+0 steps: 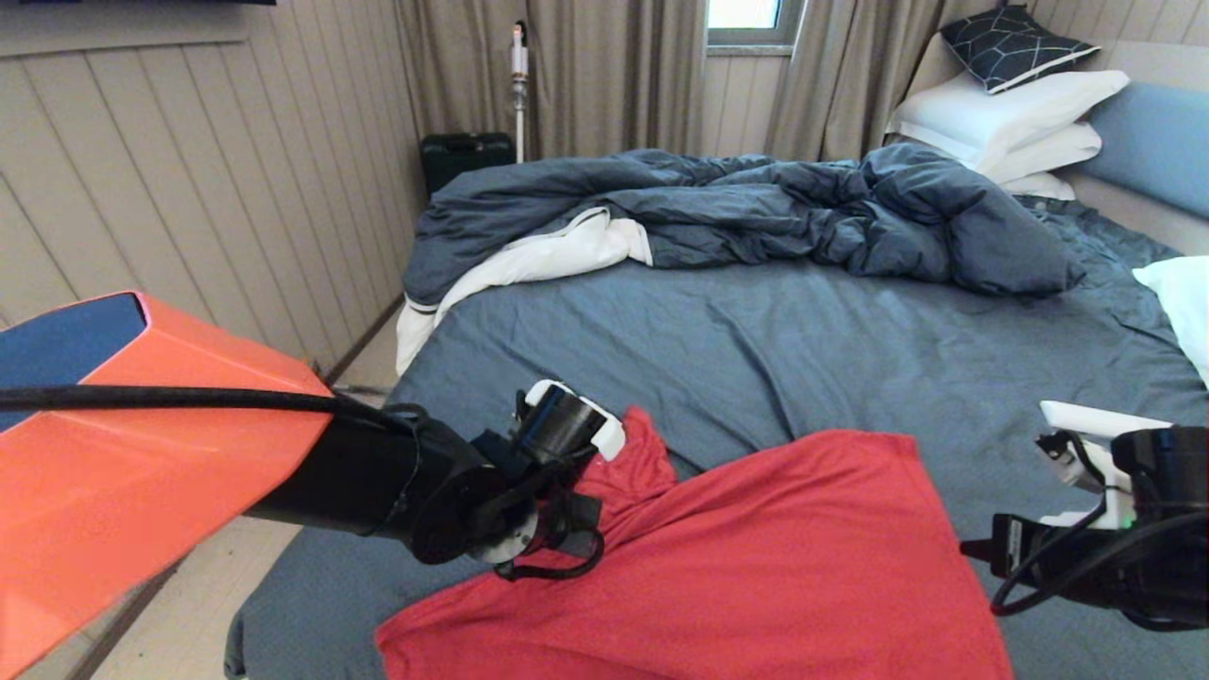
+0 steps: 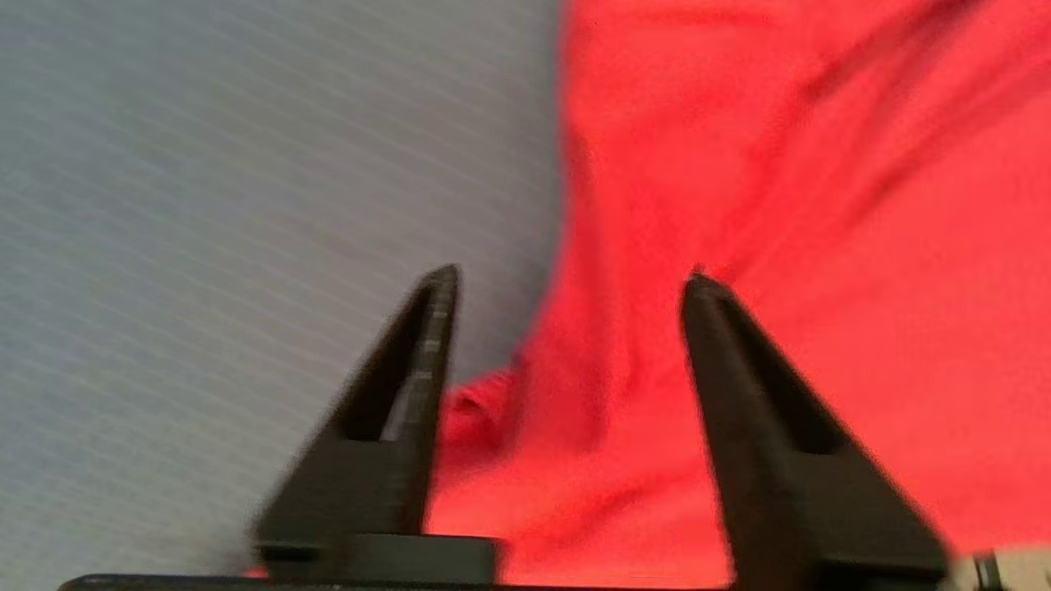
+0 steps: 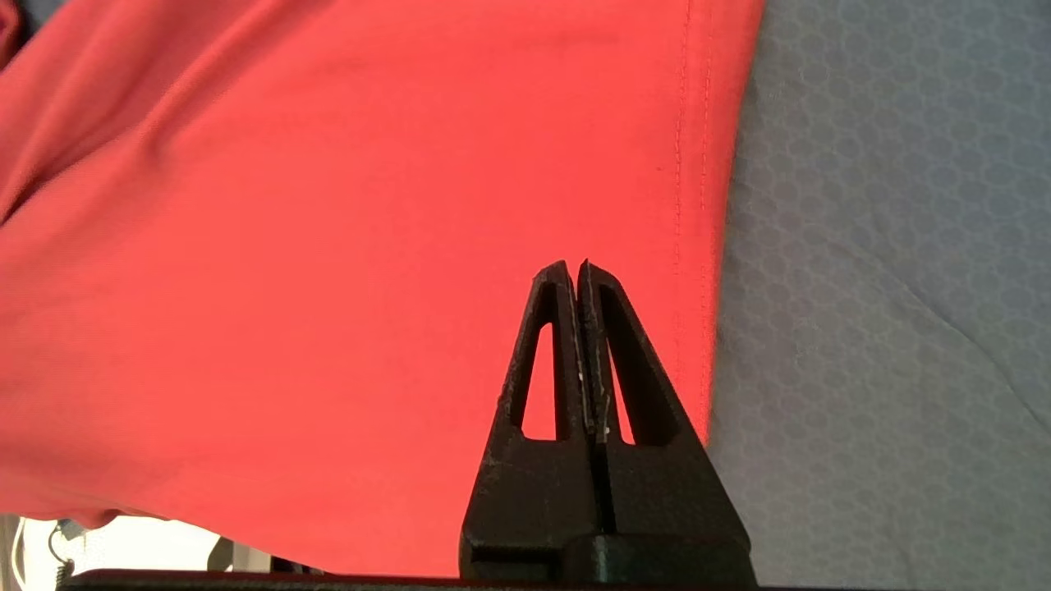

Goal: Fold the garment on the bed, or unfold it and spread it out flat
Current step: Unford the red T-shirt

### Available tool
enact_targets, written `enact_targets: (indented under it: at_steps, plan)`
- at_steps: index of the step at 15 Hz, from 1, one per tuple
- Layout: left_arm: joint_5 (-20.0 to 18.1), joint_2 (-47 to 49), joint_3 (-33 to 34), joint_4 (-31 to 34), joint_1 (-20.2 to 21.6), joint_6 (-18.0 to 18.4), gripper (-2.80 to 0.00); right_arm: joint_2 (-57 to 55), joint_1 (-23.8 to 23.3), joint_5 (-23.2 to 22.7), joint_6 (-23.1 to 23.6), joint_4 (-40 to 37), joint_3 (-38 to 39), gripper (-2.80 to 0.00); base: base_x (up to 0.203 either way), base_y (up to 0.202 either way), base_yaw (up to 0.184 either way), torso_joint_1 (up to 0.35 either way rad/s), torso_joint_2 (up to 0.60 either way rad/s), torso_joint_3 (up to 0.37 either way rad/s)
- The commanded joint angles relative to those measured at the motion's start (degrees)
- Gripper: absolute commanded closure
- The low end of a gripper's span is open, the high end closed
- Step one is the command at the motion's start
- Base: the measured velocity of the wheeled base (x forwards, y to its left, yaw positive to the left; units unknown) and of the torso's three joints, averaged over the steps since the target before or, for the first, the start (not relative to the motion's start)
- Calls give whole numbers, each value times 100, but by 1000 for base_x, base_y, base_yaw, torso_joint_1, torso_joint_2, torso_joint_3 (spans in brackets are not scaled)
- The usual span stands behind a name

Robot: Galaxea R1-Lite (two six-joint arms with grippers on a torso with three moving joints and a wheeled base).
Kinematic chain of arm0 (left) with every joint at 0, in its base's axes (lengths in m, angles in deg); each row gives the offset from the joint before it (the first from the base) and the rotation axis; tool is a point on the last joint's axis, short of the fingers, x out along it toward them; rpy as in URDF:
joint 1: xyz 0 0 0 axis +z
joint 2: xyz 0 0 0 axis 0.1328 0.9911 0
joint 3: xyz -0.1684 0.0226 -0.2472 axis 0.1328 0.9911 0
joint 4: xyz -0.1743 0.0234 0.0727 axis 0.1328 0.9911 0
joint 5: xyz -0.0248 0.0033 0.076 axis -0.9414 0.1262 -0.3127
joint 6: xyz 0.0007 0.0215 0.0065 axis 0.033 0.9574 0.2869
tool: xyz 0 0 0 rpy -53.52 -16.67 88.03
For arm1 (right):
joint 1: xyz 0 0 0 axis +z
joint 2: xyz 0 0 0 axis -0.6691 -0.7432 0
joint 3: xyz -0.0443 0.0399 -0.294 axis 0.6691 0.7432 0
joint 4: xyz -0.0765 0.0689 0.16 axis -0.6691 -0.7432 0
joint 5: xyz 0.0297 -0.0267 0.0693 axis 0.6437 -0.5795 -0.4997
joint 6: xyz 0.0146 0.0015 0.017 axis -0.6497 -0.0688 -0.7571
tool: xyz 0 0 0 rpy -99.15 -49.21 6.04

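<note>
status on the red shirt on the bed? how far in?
Done: most of the garment lies fairly smooth on the bed, plain red side up.
In hand: the left gripper stands open over the bunched edge near a sleeve, gripping nothing. The right gripper is shut above the hemmed edge; no cloth shows between its tips.
Left: the rumpled left corner isn't flat, and no fold is visible.

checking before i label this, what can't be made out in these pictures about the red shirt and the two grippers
- Bright red jersey T-shirt: near part cut off by the head view's bottom edge; no print in sight.
- Left gripper: in the head view its own wrist hides the fingers; the left wrist view is blurred, jaws apart over the shirt's edge, contact unclear.
- Right gripper: shut over the shirt; whether it pinches cloth is unclear. Fingers out of the head view.
</note>
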State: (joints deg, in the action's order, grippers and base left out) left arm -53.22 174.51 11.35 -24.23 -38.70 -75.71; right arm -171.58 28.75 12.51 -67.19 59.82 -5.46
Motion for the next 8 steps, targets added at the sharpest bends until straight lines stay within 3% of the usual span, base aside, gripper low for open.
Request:
enact_targets:
  at_steps: [1, 8]
  plan:
    - [16, 26, 22, 3, -42, -13, -280, -11, -10, -14, -4, 12, 4, 0, 0, 0, 0, 0, 0, 0]
    - [77, 675, -282, -21, -15, -29, -280, -65, -11, -14, -4, 240, 47, 0, 0, 0, 0, 0, 0, 0]
